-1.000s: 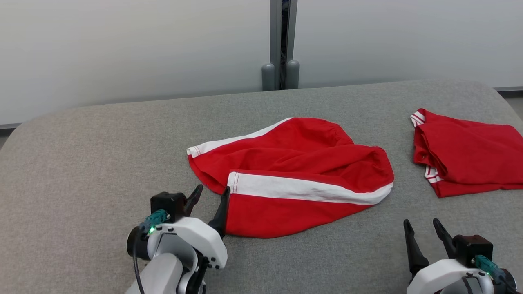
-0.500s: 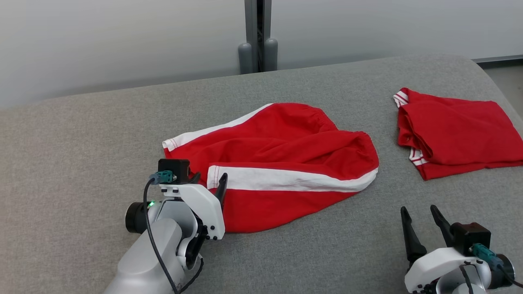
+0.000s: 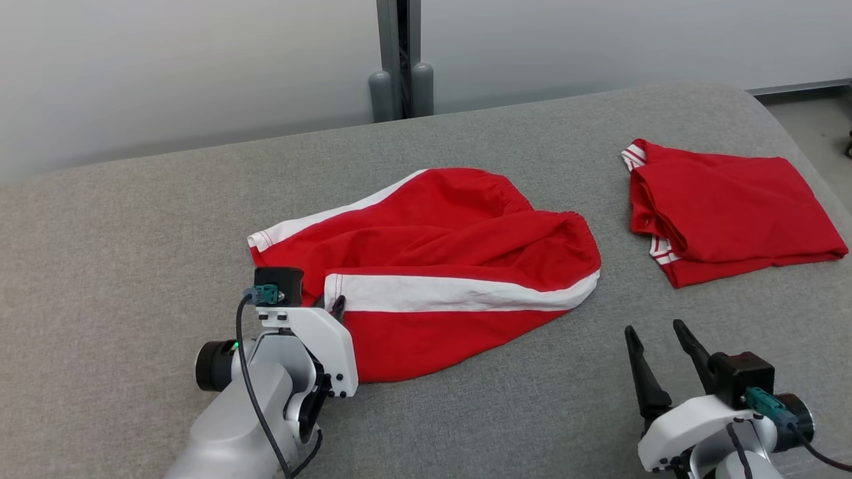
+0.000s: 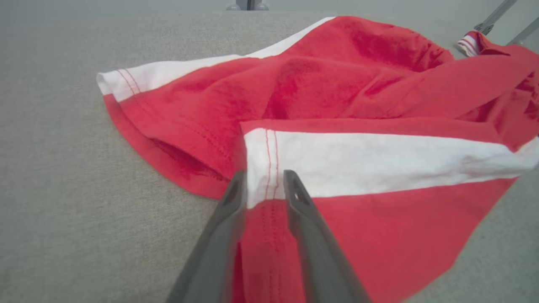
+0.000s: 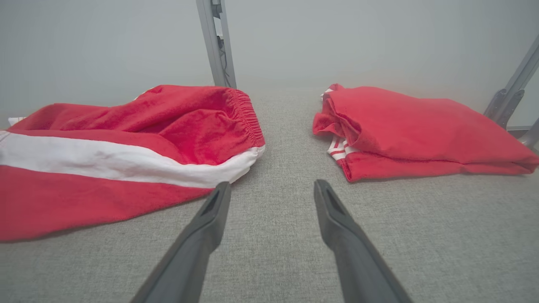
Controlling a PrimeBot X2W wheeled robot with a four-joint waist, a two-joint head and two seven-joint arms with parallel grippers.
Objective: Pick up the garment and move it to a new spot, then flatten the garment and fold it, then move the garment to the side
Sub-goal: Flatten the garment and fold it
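Garment (image 3: 452,266) is lying crumpled on the grey worktop (image 3: 133,233); my left fingers (image 4: 227,219) are straddling its near hem, cloth between them, but I cannot tell whether they are clamping it; my right fingers (image 5: 202,227) are hovering apart near its waistband end

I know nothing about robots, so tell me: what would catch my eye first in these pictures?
A crumpled pair of red shorts with a white stripe lies in the middle of the grey padded table, and the left end effector has its two dark fingers either side of the near hem. A second red garment sits neatly folded at the far right, and the right end effector, open, points at the bare padding between the two.
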